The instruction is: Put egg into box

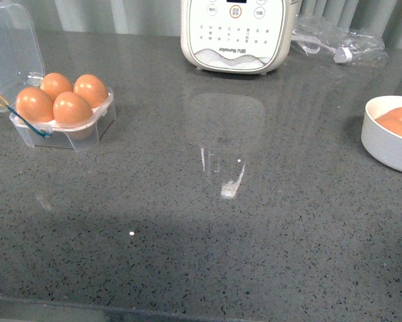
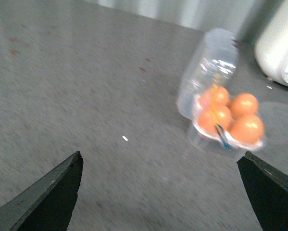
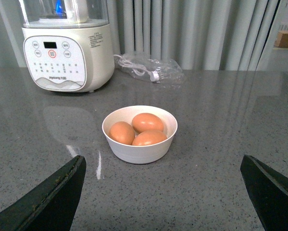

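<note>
Egg point(image 1: 72, 107), position at this entry? (Observer)

Seated in the near slot of the box point(image 1: 86, 136), pointed end up. Three more eggs point(image 1: 34, 104) filled the other slots, one apiece, so all four were taken. I could not tell that egg from its neighbours by look. (Me)

Lid? (Observer)

Lid point(image 1: 9, 47) stood open, tipped up behind the box on its hinge side. A blue-and-yellow tie point(image 1: 26, 124) hung at the box's front corner. (Me)

Left pincer? (Observer)

Left pincer point(image 2: 162, 153): fingers wide apart, nothing between them, over bare counter point(image 1: 221, 235). The box lay ahead of it, well clear. That wrist picture was smeared; fine detail was unreadable. (Me)

Right pincer? (Observer)

Right pincer point(image 3: 163, 156): fingers also spread wide, holding nothing. A white bowl point(image 3: 139, 151) sat ahead of it, apart from both fingers, with three brown eggs point(image 3: 146, 121) inside. (Me)

Other items? (Observer)

White cooker point(image 1: 234, 40) with buttons at the far edge of the counter. A clear bag point(image 1: 341, 47) with a cable lay just beside it, on the bowl's side. Neither arm showed in the front view. (Me)
</note>
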